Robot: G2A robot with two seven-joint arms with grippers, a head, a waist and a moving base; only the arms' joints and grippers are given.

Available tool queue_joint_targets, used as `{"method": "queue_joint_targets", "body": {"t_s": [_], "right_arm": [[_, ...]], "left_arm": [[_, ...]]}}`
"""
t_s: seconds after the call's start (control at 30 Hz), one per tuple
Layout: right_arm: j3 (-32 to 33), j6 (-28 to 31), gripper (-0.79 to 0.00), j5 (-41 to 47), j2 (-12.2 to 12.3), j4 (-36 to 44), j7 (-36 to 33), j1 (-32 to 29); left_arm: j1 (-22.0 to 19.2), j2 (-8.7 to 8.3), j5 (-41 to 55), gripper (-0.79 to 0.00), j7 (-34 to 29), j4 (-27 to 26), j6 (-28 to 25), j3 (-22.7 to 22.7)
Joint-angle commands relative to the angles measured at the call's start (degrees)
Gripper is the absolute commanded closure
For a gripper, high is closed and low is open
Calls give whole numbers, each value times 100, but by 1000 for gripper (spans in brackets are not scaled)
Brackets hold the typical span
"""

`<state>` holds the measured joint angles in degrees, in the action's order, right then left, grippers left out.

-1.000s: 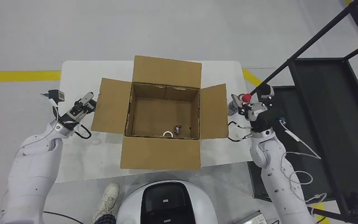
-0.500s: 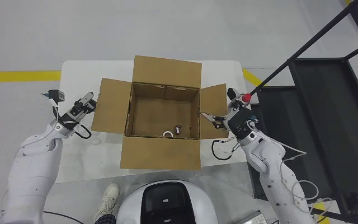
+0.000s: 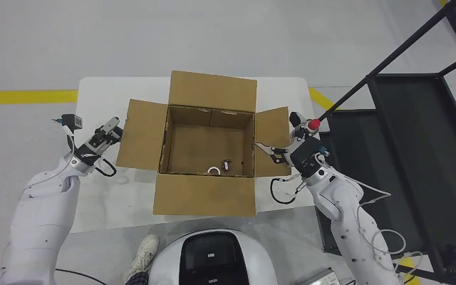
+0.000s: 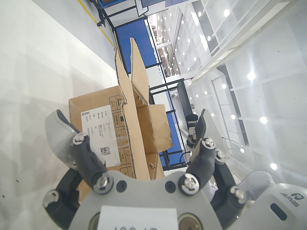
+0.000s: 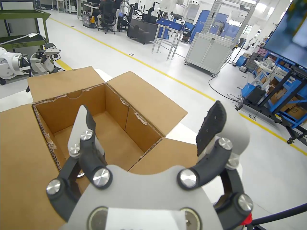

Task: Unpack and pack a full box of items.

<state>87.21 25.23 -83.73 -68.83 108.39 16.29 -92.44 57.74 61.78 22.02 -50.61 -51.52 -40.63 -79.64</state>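
Open cardboard box (image 3: 212, 91) on white table (image 3: 107, 96), flanked both sides.
Left gripper (image 3: 109, 130): jaws apart, empty, beside left flap (image 3: 141, 135). Box floor: white ring (image 3: 212, 170), small dark item (image 3: 226, 164). Right gripper (image 3: 274, 153): jaws apart, empty, over right flap (image 3: 271, 128).

White table (image 3: 121, 206), black rack (image 3: 413, 107)
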Motion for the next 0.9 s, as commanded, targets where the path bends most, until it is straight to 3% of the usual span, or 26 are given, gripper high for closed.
{"method": "queue_joint_targets", "body": {"t_s": [0.0,0.63,0.87], "right_arm": [[0,0,-785,0,0,0,0,0],[0,0,-785,0,0,0,0,0],[-433,323,-785,271,-13,188,-1071,317]], "left_arm": [[0,0,0,-785,0,0,0,0],[0,0,0,-785,0,0,0,0],[0,0,0,-785,0,0,0,0]]}}
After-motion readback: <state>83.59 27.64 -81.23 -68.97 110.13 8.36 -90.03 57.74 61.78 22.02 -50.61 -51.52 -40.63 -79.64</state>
